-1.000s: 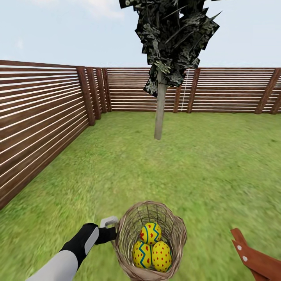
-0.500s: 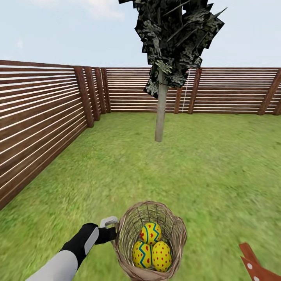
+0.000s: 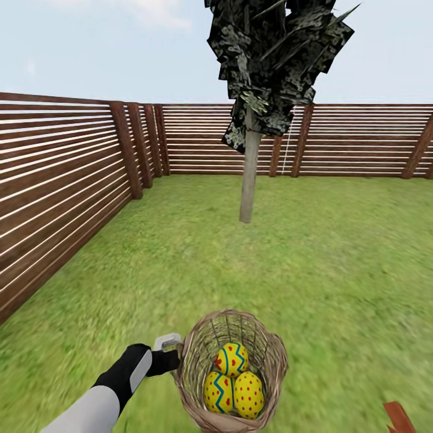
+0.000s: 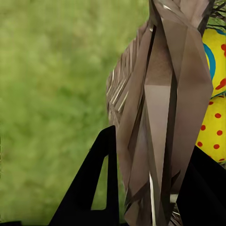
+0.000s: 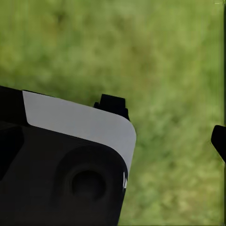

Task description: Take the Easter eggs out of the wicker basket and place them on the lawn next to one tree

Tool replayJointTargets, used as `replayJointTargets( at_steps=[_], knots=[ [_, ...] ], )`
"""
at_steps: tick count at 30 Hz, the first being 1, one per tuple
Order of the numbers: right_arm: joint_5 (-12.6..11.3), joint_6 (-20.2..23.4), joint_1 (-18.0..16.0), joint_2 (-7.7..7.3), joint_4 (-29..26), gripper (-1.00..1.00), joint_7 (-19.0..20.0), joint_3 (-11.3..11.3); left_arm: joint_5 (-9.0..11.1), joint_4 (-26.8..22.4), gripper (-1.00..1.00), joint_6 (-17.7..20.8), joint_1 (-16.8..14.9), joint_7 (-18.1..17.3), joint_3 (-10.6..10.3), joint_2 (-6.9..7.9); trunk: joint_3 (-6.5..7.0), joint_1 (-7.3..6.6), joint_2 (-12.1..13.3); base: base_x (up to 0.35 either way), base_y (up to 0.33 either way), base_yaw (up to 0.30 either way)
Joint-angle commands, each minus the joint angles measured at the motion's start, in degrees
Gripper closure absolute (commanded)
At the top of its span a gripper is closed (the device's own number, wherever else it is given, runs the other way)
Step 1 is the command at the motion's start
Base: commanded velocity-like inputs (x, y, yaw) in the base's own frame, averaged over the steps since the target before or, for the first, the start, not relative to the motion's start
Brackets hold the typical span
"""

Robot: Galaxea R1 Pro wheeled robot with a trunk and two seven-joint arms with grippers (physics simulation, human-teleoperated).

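Low in the head view, the wicker basket (image 3: 264,352) is held up off the lawn (image 3: 337,270). My left gripper (image 3: 173,361) is shut on its rim wall. Three Easter eggs sit inside it: one on top (image 3: 232,359) and two below (image 3: 219,392) (image 3: 248,394). In the left wrist view the black fingers (image 4: 101,165) clamp the wicker wall (image 4: 155,117), with the eggs (image 4: 214,127) behind it. Straight ahead stands the tree (image 3: 248,174), its pale trunk rising under a dark crown. My right gripper (image 5: 165,120) is open above grass.
A brown slatted wooden fence (image 3: 60,180) runs along the left side and across the back of the garden. A small orange-brown piece (image 3: 398,415) pokes in at the lower right corner. Open grass lies between me and the tree.
The whole view has shifted: the tree looks slightly nearer and the orange-brown piece has slid almost out at the lower right. The basket, eggs and left arm hold the same place in view.
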Motion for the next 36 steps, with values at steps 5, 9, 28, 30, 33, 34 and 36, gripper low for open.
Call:
replayJointTargets(
  at_steps=[5, 9, 28, 30, 33, 34, 36],
  knots=[
    [0.35, -0.38, -0.09, -0.04, 0.22, -1.00, 0.07, -0.49, 0.76, -0.09, 1.00, 0.41, -0.03, -0.06, 0.35, -0.04, -0.05, 0.03, -0.03, 0.319, 0.000, 0.000],
    [0.35, -0.38, -0.09, -0.04, 0.22, -1.00, 0.08, -0.49, 0.76, -0.09, 1.00, 0.41, -0.03, -0.06, 0.35, -0.04, -0.05, 0.03, -0.03, 0.319, 0.000, 0.000],
    [0.34, -0.38, -0.09, -0.04, 0.22, -1.00, 0.08, -0.49, 0.74, -0.09, 1.00, 0.41, -0.03, -0.06, 0.35, -0.11, -0.05, 0.03, -0.03, 0.319, 0.000, 0.000],
    [0.36, -0.38, -0.09, -0.04, 0.22, -1.00, 0.09, -0.49, 0.71, -0.09, 1.00, 0.41, -0.03, -0.06, 0.35, -0.13, -0.05, 0.03, -0.03, 0.319, 0.000, 0.000],
    [0.37, -0.38, -0.09, -0.04, 0.22, -1.00, 0.10, -0.49, 0.72, -0.09, 1.00, 0.41, -0.03, -0.06, 0.35, -0.11, -0.05, 0.03, -0.03, 0.319, 0.000, 0.000],
    [0.35, -0.38, -0.09, -0.04, 0.22, -1.00, 0.09, -0.49, 0.73, -0.09, 1.00, 0.41, -0.03, -0.06, 0.35, -0.12, -0.05, 0.03, -0.03, 0.319, 0.000, 0.000],
    [0.35, -0.38, -0.09, -0.04, 0.22, -1.00, 0.09, -0.49, 0.69, -0.09, 1.00, 0.41, -0.03, -0.06, 0.35, -0.11, -0.05, 0.03, -0.03, 0.319, 0.000, 0.000]
  ],
)
